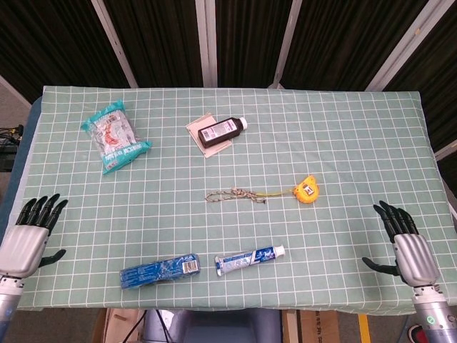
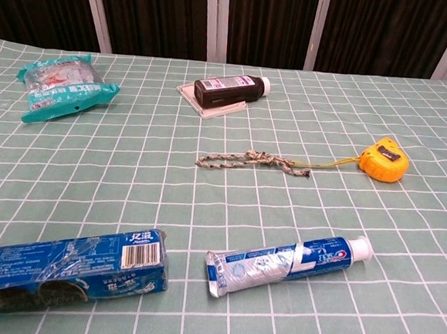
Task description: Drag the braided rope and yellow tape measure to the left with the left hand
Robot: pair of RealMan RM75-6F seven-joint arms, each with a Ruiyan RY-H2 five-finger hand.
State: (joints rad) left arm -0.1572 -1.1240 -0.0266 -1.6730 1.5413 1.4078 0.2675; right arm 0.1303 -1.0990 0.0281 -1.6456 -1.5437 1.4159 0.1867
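A braided rope (image 1: pixel 235 194) (image 2: pixel 246 161) lies flat near the table's middle, joined by a thin yellow cord to a yellow tape measure (image 1: pixel 308 191) (image 2: pixel 384 159) at its right end. My left hand (image 1: pixel 30 236) hovers open at the table's front left edge, far from the rope, fingers spread and pointing away from me. At the front right edge my right hand (image 1: pixel 405 249) is open too. The chest view shows neither hand.
A teal snack bag (image 1: pixel 113 136) lies at the back left. A dark bottle on a card (image 1: pixel 219 133) sits behind the rope. In front of the rope lie a blue biscuit pack (image 1: pixel 160 271) and a toothpaste tube (image 1: pixel 250 258).
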